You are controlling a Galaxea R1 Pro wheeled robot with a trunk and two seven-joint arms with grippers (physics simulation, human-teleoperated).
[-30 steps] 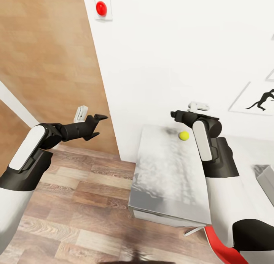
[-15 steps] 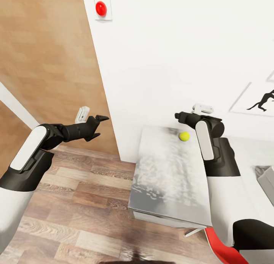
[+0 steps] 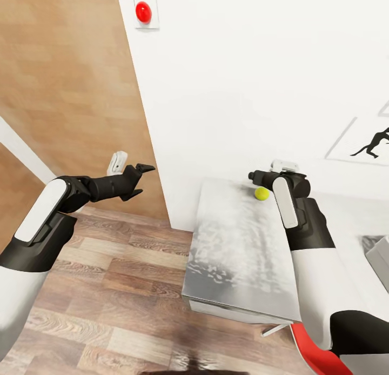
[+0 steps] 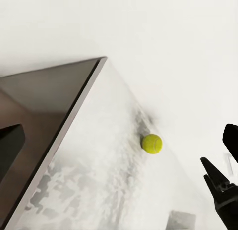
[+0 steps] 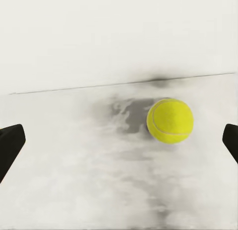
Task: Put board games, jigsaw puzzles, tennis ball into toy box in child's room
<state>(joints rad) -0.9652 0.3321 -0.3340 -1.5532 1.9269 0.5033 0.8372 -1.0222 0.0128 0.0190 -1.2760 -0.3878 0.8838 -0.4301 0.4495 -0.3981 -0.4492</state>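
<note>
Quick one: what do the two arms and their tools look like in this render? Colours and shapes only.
Both arms: glossy white shells near the body, black joint sections, and a rounded white panel on each black forearm. A small white block sits on each wrist. The left tool is matte black with two pointed fingers; the right tool is also black. No cables or markings visible.

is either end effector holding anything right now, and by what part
Nothing is held. The right end effector is open, with the tennis ball loose on the table beyond and below its fingers. The left end effector is open over the floor.
</note>
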